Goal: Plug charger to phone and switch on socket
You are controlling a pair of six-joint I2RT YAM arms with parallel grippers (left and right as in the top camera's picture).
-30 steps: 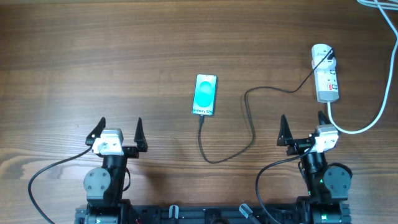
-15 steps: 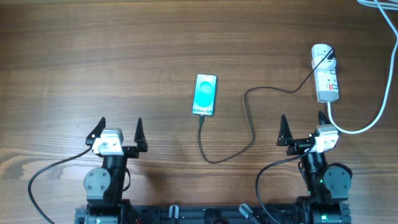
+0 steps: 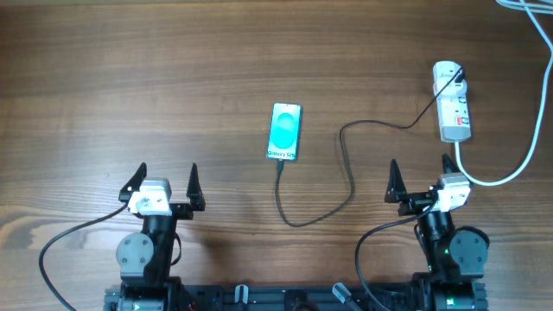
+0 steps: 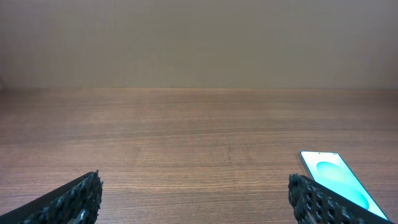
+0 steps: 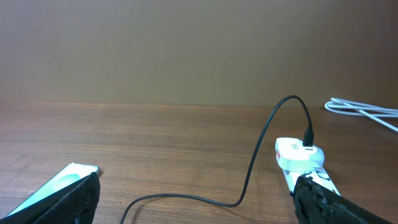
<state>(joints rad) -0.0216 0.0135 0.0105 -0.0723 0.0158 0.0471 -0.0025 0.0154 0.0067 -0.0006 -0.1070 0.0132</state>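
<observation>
- Noted charger (image 3: 349, 177) tip at phone (image 3: 284, 131) edge; seating unclear.
- Could not read socket (image 3: 453, 112) switch.
- Saw left gripper (image 3: 166, 177) and right gripper (image 3: 421, 173) spread wide, empty, well back.

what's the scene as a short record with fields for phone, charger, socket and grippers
phone: lying flat, screen lit, centre
charger: runs from socket, loops round to phone's near edge; whether it is seated, cannot tell
socket: far right; switch state unreadable
left gripper: open, empty, left of phone
right gripper: open, empty, just short of socket
</observation>
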